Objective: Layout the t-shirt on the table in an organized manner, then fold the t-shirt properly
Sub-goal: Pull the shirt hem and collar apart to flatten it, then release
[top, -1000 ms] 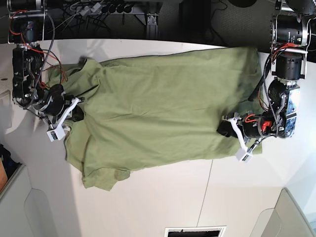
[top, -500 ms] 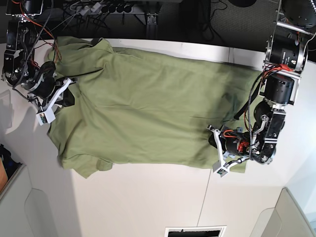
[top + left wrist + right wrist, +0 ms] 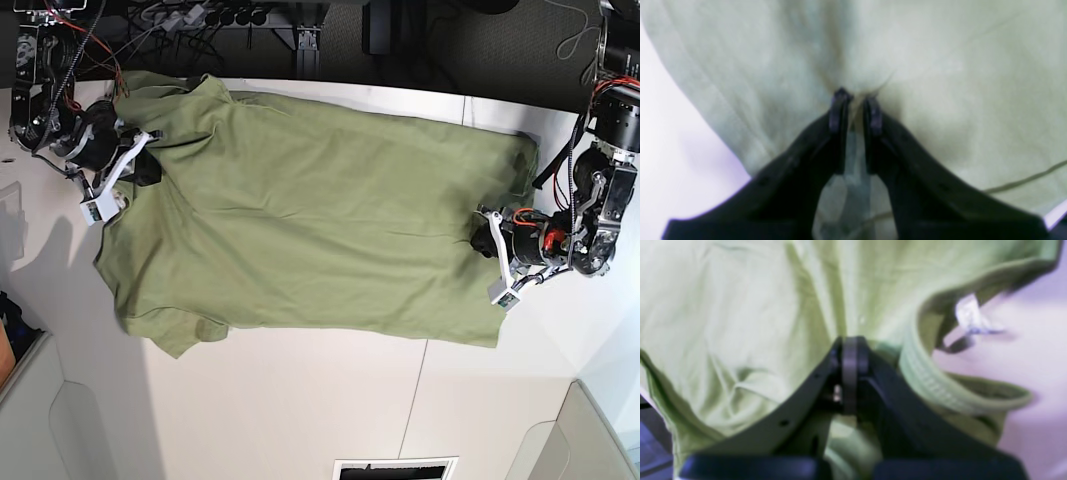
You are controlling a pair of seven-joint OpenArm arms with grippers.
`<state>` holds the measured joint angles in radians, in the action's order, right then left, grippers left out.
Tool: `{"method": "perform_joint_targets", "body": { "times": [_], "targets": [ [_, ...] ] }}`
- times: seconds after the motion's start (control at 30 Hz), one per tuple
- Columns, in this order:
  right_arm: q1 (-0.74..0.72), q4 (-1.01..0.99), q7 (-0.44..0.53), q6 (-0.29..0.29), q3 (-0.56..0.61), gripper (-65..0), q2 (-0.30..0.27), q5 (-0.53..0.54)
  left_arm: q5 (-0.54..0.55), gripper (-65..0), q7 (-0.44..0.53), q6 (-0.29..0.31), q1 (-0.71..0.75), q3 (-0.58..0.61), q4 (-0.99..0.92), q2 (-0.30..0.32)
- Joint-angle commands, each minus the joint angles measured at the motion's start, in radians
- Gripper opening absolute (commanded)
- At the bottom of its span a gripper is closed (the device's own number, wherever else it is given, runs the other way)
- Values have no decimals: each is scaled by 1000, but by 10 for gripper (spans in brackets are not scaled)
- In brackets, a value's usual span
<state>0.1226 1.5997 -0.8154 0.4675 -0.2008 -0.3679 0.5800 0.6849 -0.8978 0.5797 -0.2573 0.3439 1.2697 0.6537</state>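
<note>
The olive-green t-shirt (image 3: 320, 230) lies spread across the white table (image 3: 300, 400), collar end at the left of the base view and hem at the right. My right gripper (image 3: 143, 166) is shut on cloth just beside the ribbed collar (image 3: 927, 380); its fingers (image 3: 850, 343) meet with fabric bunched around them. A small white tag (image 3: 968, 315) hangs at the collar. At the hem, my left gripper (image 3: 488, 238) pinches a fold of the t-shirt (image 3: 940, 66) between nearly closed fingertips (image 3: 856, 100). One sleeve (image 3: 170, 335) lies toward the near left.
Cables and a power strip (image 3: 200, 18) run behind the far table edge. Grey bins stand at the near left (image 3: 60, 420) and near right (image 3: 580, 440). A thin seam (image 3: 420, 390) crosses the tabletop, and a vent slot (image 3: 395, 468) sits at the near edge.
Both arms have pulled apart with the cloth held. The collar end went toward the far left, the hem end toward the near side, and the shirt now lies flatter and more stretched.
</note>
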Motion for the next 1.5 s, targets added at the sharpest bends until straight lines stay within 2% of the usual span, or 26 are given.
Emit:
{"method": "perform_joint_targets", "body": {
  "times": [0.0, 0.17, 0.27, 0.37, 0.63, 0.8, 1.1, 1.2, 1.27, 1.37, 1.47],
  "targets": [
    [3, 13, 7, 8, -6, -650, -11, -8, -29, -531, -1, -3, 18, 1, 4, 5],
    [2, -11, 71, 8, -6, -650, -12, -95, -90, -531, 12, -8, 64, 1, -3, -16],
    [-31, -67, 119, 8, -6, -650, -12, -136, -136, -531, 39, -40, 40, 1, -44, -32],
    [-108, -158, 128, 8, -6, -650, -12, -171, -168, -531, 69, -77, -13, 1, -119, -55],
    [-357, -385, 140, 8, -6, -650, -14, -176, -216, -531, 73, -74, -200, 1, -384, -159],
    [-438, -396, 138, 8, -7, -650, -25, -183, -218, -531, 77, -74, -282, 1, -447, -176],
    [-441, -396, 107, 8, -7, -650, -96, -177, -212, -531, 42, -71, -292, 1, -444, -142],
    [-441, -392, 62, 8, -15, -650, -119, -98, -146, -529, -25, -70, -296, 1, -399, -118],
    [-435, -377, 33, 10, -37, -650, -125, -51, -84, -529, -48, -48, -293, 1, -347, -92],
    [-381, -301, 21, 50, -99, -650, -125, 20, 25, -525, -76, -26, -282, 1, -247, -33],
    [-291, -179, -15, 53, -163, -650, -125, 88, 82, -442, -89, 6, -265, 1, -160, 35]
  ]
}}
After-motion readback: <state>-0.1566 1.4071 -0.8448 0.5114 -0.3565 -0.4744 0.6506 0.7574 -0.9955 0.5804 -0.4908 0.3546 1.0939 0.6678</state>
